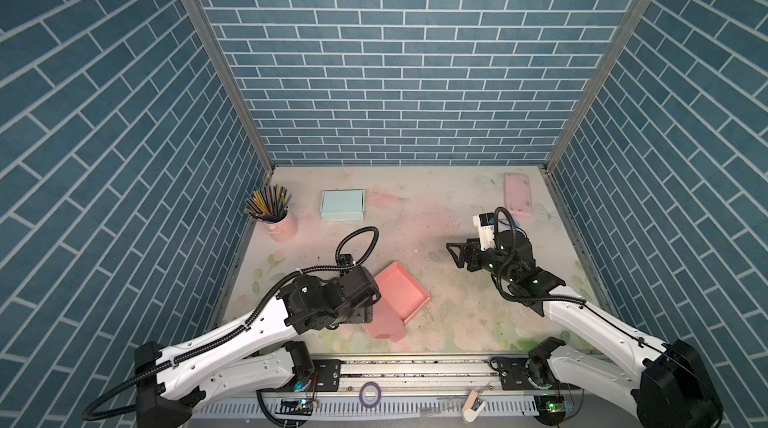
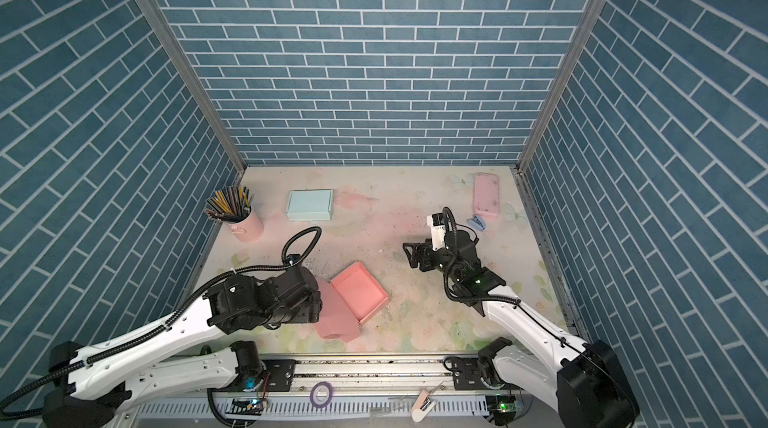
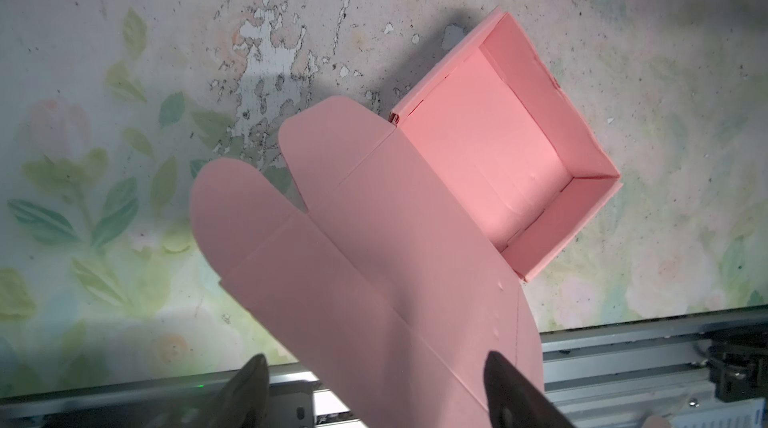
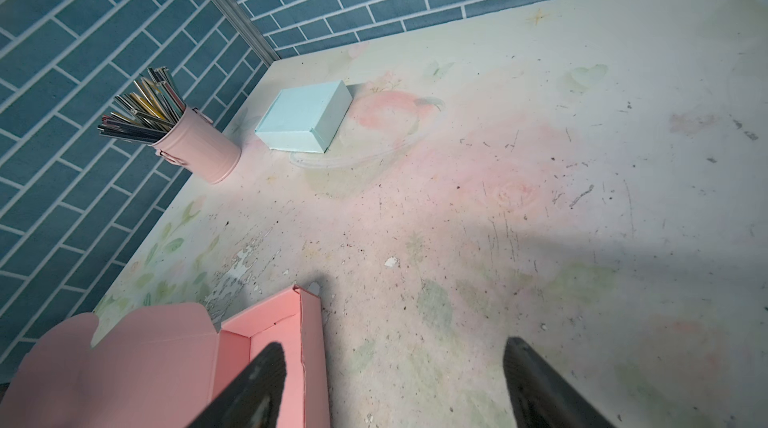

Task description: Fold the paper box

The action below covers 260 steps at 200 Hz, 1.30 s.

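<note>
Pink card, the one paper box (image 1: 401,293) lies on the table (image 1: 457,205) with its tray open and its lid unfolded. Over that lid the left gripper (image 3: 374,357) spreads its two fingers wide; whether they touch it cannot be told. Right of the box and apart from it, the right gripper (image 1: 455,253) gapes empty, and beyond the box sit one pale blue box (image 1: 342,205), one pencil cup (image 1: 282,224) and one pink case (image 1: 518,196).

Blue brick-pattern walls (image 1: 399,51) fill upper frame and both sides in both top views. Grey metal corner posts (image 1: 217,60) slant inward. Pastel floral surface (image 1: 436,205) below centre, scuffed, speckled. Metal rail (image 1: 415,367) along lower edge.
</note>
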{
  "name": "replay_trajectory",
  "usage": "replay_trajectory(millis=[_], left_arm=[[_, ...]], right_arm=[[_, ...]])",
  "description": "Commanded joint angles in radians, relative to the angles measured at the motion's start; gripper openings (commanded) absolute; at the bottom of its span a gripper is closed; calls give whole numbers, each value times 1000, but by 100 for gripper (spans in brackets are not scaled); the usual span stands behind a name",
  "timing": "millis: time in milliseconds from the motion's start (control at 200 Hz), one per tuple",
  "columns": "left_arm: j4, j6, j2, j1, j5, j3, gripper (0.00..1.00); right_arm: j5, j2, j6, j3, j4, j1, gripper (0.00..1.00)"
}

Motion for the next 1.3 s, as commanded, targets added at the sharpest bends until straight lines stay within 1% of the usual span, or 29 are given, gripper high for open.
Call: replay_trajectory(millis=[0,100,210,355,505,585,615,665,710,785,830,925,1005,1065,1125,1180,1295], left_arm=[[72,-54,-12,-11,-39,-32,72],[89,-39,-1,-15,-57,-22,59],[78,-36,9,-13,-88,-7,44],[86,-28,24,-13,-111,4,25],[87,-3,66,-13,-125,34,15],[79,36,96,-7,-133,74,8],[80,59,113,9,-126,90,6],[88,128,141,48,-94,125,3],[98,210,174,102,-40,171,2],[80,420,257,198,70,299,1],[25,541,331,236,101,402,1],[-89,819,506,248,209,619,1],[-190,1002,627,238,263,745,0],[-224,1093,680,225,270,810,0],[-243,1159,718,210,297,866,0],[-254,1211,744,202,325,906,0],[-296,1302,798,201,350,969,0]], right_arm=[[24,-17,-8,14,6,-3,83],[30,-38,-13,2,17,-3,83],[45,-74,-21,-25,48,-3,83],[56,-125,-52,-84,138,-3,83],[65,-207,-103,-162,244,-3,83],[83,-253,-127,-190,263,-3,82],[88,-268,-135,-203,278,-3,82],[92,-291,-142,-232,315,-3,82],[89,-305,-154,-258,354,-3,82],[59,-321,-179,-298,428,-3,82],[31,-324,-191,-312,463,-3,82],[-32,-312,-210,-313,505,-3,83],[-104,-284,-245,-293,522,-3,84],[-153,-253,-290,-265,501,-3,84],[-179,-227,-346,-235,458,-4,84],[-193,-209,-395,-207,408,-6,86],[-298,-173,-441,-172,356,-19,85]])
